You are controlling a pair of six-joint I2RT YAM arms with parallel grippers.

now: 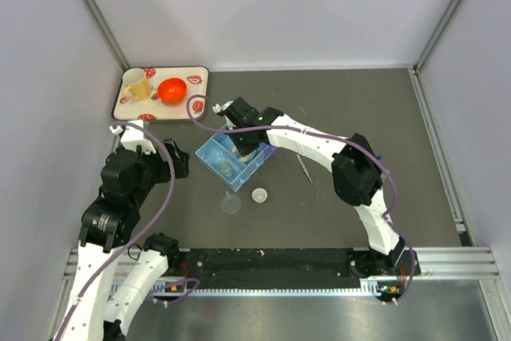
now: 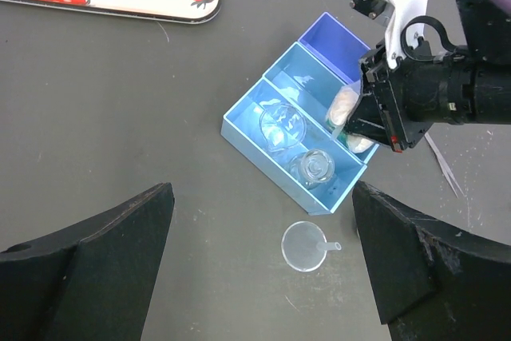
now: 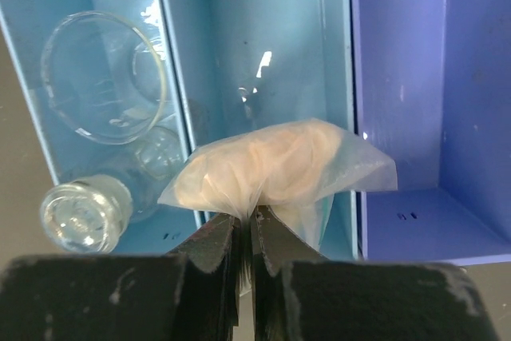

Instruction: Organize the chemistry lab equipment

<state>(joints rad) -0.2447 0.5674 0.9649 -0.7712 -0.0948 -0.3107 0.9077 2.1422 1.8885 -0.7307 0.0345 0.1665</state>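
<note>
- The left gripper (image 2: 263,197) hovers over the near-left part of the desk (image 1: 359,117). Its two dark fingers are spread wide and hold nothing.
- A clear funnel (image 2: 303,245) lies on the desk just on the near side of the blue organizer (image 3: 351,53), apart from it, with its short stem pointing up.
- A small round cup (image 1: 259,195) sits just right of the funnel, near the organizer's near corner.
- The organizer lies at an angle near the middle of the desk and has three long compartments: two light blue and one darker blue.
- The outer light-blue compartment holds a shallow clear dish (image 3: 104,77) and, beside it, a small clear flask (image 3: 88,213).
- The right gripper (image 3: 246,225) is pinched tight on the edge of a clear bag (image 3: 279,165) of pale, fluffy stuff. The bag hangs over the middle light-blue compartment, and whether it touches the floor there cannot be told.
- A thin rod (image 1: 304,167) lies on the desk to the right of the organizer, under the right arm.
- In the far-left corner, a strawberry-print tray (image 1: 200,77) carries a yellow mug (image 1: 137,84) and an orange-red bowl (image 1: 172,89) side by side.
</note>
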